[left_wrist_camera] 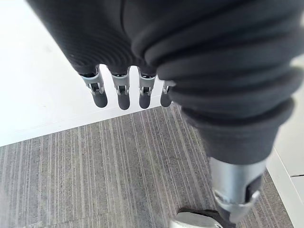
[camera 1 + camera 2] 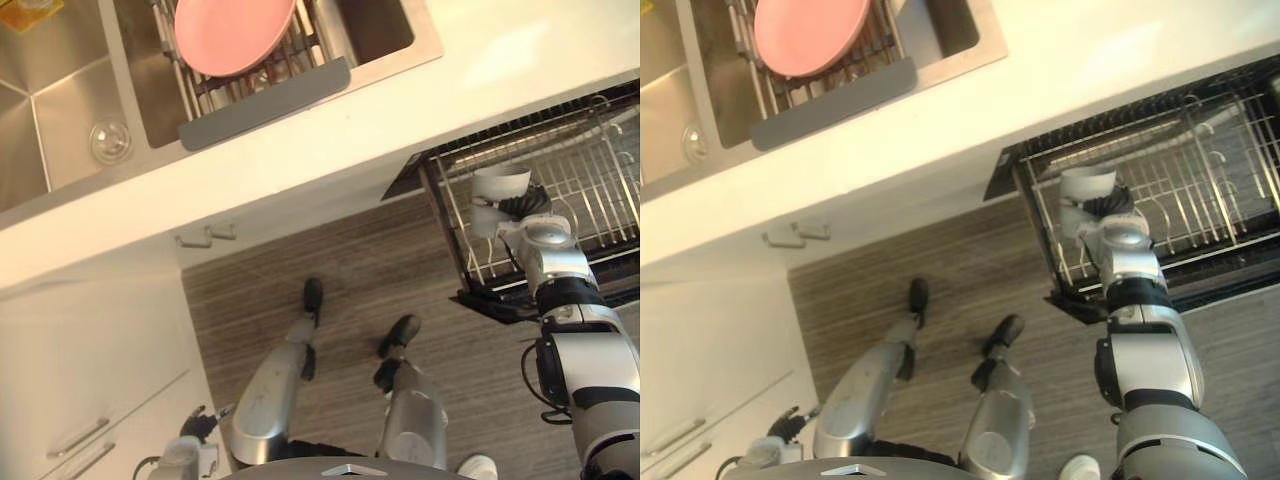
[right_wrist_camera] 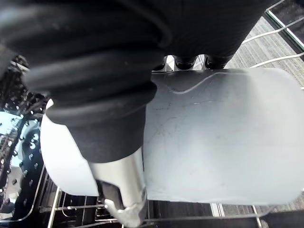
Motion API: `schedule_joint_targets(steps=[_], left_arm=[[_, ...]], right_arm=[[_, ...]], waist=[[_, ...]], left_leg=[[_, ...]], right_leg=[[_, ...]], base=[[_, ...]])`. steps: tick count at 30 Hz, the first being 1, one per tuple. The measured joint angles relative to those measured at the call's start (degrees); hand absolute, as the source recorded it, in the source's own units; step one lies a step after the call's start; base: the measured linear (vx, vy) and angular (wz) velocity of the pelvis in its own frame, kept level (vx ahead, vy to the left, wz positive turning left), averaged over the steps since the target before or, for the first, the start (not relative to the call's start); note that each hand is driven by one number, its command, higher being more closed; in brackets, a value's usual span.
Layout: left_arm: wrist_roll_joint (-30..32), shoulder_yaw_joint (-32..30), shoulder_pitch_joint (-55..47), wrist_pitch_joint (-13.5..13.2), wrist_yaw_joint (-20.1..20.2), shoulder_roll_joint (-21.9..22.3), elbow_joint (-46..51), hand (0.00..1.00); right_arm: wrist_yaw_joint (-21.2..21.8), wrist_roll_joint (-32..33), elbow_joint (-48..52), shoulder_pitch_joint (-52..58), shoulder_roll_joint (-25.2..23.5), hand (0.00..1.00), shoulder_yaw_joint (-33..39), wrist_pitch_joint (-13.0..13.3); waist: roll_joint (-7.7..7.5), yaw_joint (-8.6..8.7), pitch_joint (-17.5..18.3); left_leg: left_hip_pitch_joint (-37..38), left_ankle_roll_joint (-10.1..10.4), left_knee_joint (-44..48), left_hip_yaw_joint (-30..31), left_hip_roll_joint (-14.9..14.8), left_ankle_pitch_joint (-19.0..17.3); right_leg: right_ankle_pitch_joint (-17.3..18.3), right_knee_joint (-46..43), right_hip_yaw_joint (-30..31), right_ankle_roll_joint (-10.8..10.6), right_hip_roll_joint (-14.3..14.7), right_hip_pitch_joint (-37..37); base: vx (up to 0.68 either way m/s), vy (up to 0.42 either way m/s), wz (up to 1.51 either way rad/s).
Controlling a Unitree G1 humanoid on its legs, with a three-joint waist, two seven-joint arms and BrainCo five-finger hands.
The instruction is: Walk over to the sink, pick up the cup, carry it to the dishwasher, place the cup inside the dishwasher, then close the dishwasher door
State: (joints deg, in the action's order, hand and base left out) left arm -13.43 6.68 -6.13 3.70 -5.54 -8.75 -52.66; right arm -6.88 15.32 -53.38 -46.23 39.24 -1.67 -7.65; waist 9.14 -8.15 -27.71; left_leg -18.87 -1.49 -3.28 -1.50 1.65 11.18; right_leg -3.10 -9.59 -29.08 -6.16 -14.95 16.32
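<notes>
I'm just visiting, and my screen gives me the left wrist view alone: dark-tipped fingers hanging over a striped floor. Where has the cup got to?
Observer: The right hand has it, fingers curled round the cup.
Operator: And where is that hand?
Observer: At a front corner of the pulled-out dishwasher rack. I cannot tell whether the cup touches the wires.
Operator: Is anything in the sink?
Observer: A pink plate lies on a drying rack set across the sink.
</notes>
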Motion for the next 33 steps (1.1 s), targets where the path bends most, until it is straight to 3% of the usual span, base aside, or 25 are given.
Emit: schedule_joint_targets(steps=[3,10,11,14,24,30,33], left_arm=[[-0.39,0.56,1.11,-0.49,-0.03,0.93,-0.9,0.0],[-2.16,2.54,2.95,-0.33,-0.5,1.09,-0.95,0.0],[-2.15,2.59,2.95,-0.27,-0.45,1.09,-0.95,0.0],[-2.18,3.86,2.95,-0.18,-0.29,1.19,-1.08,0.0],[-2.13,4.69,3.09,0.12,-0.29,1.98,-2.01,0.0],[-2.12,4.56,3.06,0.73,-0.3,1.97,-1.91,0.0],[-2.03,4.11,2.39,1.45,-0.26,1.99,-1.61,0.0]], right_arm=[[-1.18,-0.02,-3.08,-2.76,0.0,1.0,-0.71,-0.14],[-4.46,0.28,-4.17,-6.48,0.9,1.0,-1.66,-1.3],[-4.77,0.26,-4.17,-6.49,1.18,0.0,-1.67,-1.37],[-6.13,0.26,-4.17,-6.9,1.7,0.0,-1.94,-1.43],[-9.27,1.18,-4.12,-8.43,1.69,0.0,-2.6,-1.33],[-13.76,3.0,-3.54,-8.42,1.31,0.0,-0.69,0.67],[-15.71,4.67,1.7,-5.54,-0.55,0.0,3.06,3.07]], waist=[[0.4,-1.57,-0.14],[1.42,-2.97,-0.35],[1.6,-3.24,-0.38],[2.03,-3.96,-0.34],[2.13,-4.05,-0.31],[2.12,-3.69,-0.31],[2.02,-2.55,-0.34]], left_leg=[[-1.03,0.11,-0.07,0.58,0.06,0.65],[-2.71,1.03,-1.04,2.58,0.04,2.33],[-2.74,1.05,-1.05,2.88,0.01,2.49],[-2.9,1.39,-1.05,3.14,-0.09,2.74],[-2.98,2.07,-1.07,3.18,-0.78,3.28],[-1.29,2.27,-1.09,2.73,-1.12,3.42],[1.53,2.43,-1.15,1.74,-1.37,3.07]], right_leg=[[1.54,-3.11,-0.01,0.17,-0.91,2.04],[4.82,-9.19,-0.15,0.77,-2.24,5.68],[5.28,-9.9,-0.15,0.85,-2.36,5.83],[6.32,-11.64,-0.05,1.19,-2.7,6.47],[7.6,-14.16,0.05,2.03,-2.73,7.53],[8.48,-15.7,0.61,2.58,-2.82,6.76],[9.04,-15.48,1.14,2.44,-2.61,4.41]], base=[[0.01,-0.068,0.11],[-0.02,-0.097,0.15],[-0.03,-0.112,0.12],[-0.04,-0.109,0.07],[-0.04,-0.109,0.0],[-0.04,-0.098,-0.04],[-0.06,-0.1,-0.11]])
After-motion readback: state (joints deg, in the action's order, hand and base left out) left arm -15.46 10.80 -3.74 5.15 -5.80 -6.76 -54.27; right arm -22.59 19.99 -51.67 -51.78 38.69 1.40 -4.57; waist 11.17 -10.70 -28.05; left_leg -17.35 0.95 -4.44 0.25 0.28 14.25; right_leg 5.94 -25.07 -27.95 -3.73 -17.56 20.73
